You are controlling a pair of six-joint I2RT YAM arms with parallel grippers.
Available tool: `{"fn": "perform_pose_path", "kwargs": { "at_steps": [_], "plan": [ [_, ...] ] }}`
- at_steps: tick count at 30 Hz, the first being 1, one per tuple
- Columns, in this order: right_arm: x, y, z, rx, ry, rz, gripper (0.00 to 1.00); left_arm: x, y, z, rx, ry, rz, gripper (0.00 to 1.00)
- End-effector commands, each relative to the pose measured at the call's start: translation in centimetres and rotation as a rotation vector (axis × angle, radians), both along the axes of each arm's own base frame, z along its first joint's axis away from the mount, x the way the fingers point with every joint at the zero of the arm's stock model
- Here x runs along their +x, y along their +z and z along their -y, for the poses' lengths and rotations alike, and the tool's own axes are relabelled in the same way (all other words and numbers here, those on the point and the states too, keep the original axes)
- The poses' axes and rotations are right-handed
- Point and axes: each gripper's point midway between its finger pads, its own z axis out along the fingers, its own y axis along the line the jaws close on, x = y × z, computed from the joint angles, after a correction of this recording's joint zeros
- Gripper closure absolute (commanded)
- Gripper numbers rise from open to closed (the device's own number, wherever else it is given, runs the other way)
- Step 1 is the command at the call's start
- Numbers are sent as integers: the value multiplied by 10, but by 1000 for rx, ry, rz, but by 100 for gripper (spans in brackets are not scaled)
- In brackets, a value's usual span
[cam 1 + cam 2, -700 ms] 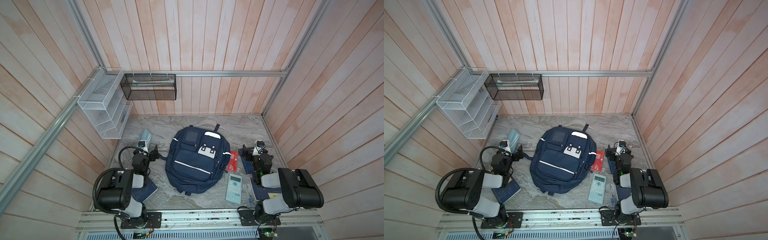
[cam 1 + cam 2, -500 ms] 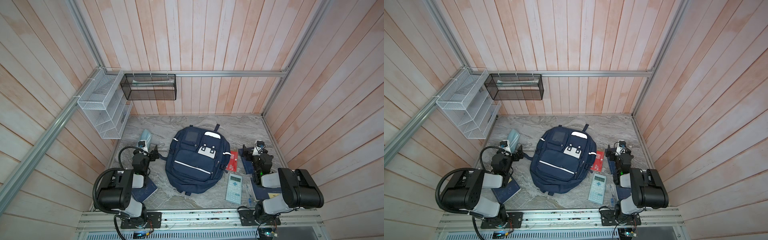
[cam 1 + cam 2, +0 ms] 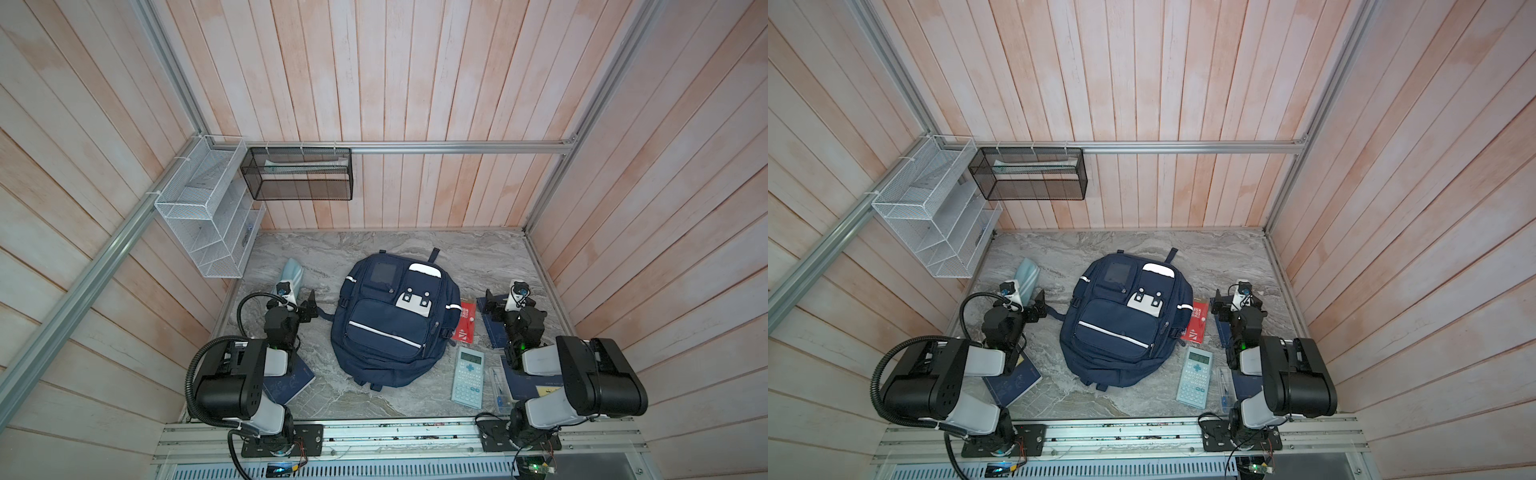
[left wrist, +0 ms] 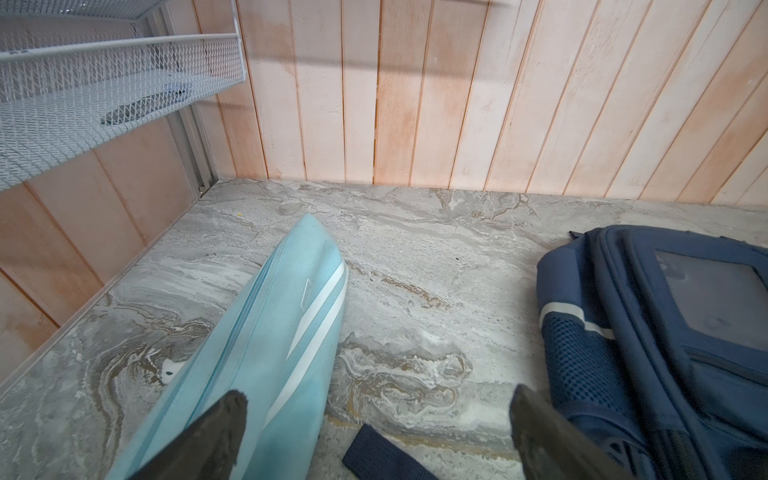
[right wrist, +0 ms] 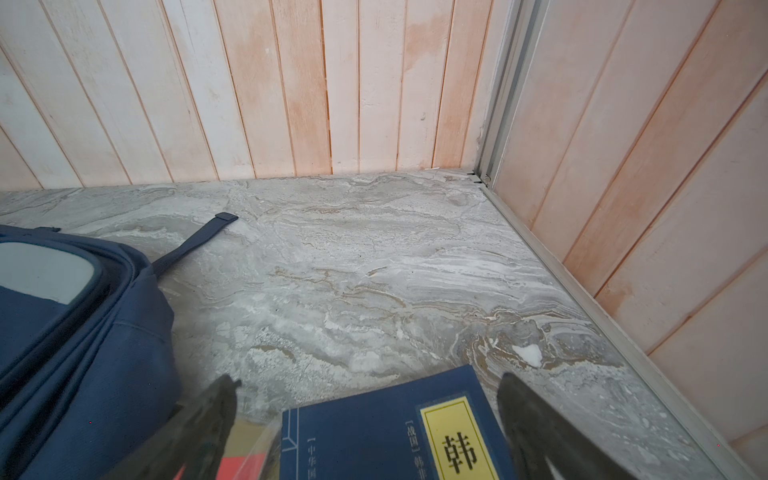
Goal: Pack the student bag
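Note:
The student bag (image 3: 390, 328) (image 3: 1121, 328), navy with white stripes, lies flat with its front up and its pockets closed, mid-floor in both top views. Its side shows in the left wrist view (image 4: 665, 332) and in the right wrist view (image 5: 62, 332). My left gripper (image 3: 306, 308) (image 3: 1039, 309) (image 4: 376, 399) hovers open just left of the bag, over a loose strap end (image 4: 386, 457) and beside a light-blue pencil case (image 4: 270, 353). My right gripper (image 3: 493, 302) (image 3: 1221, 305) (image 5: 365, 382) stands open to the bag's right, above a blue book (image 5: 395, 432).
A red packet (image 3: 465, 322), a calculator (image 3: 468, 378) and a clear pen box (image 3: 498, 386) lie right of the bag. A blue notebook (image 3: 286, 384) sits under the left arm. A white wire rack (image 3: 199, 216) and a black mesh basket (image 3: 299, 174) hang on the walls.

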Motion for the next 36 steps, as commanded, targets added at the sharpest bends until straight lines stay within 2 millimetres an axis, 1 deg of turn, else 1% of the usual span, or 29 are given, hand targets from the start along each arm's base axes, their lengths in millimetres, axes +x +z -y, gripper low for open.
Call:
{"fn": "perform_pose_path", "kwargs": {
  "at_steps": [1, 17, 18, 20, 22, 24, 27, 28, 29, 31, 33, 34, 35, 36],
  "plan": [
    [5, 8, 5, 4, -21, 27, 2, 6, 12, -4, 19, 14, 46, 0],
    [5, 8, 4, 4, -20, 27, 2, 6, 13, -4, 17, 13, 49, 0],
    [5, 11, 5, 5, -23, 40, 2, 5, 14, -4, 17, 15, 54, 0],
    [0, 26, 4, 4, -27, 89, 2, 4, 22, -8, 11, 37, 73, 0],
    [-3, 38, 4, 9, -28, 75, 2, 2, 32, -12, 3, 63, 68, 0],
    [-4, 51, -3, 75, -2, 20, 2, 1, 38, -16, -44, 96, 5, 0],
    [-7, 63, -17, 219, 56, -12, 2, -2, 49, -11, -185, 99, -69, 0],
    [-7, 65, -23, 255, 87, -12, 2, -3, 51, -7, -238, 94, -96, 0],
    [-8, 64, -34, 289, 143, -23, 2, -5, 54, -1, -300, 83, -128, 0],
    [-5, 60, -54, 348, 225, -85, 2, -13, 54, 17, -394, 54, -195, 0],
    [3, 48, -77, 357, 297, -191, 2, -24, 57, 48, -427, -6, -245, 0],
    [7, 43, -85, 342, 318, -239, 2, -29, 56, 63, -438, -31, -273, 0],
    [12, 37, -96, 332, 345, -289, 2, -36, 54, 80, -467, -60, -320, 0],
    [16, 31, -106, 336, 370, -338, 2, -44, 49, 100, -499, -104, -370, 3]
  ]
}}
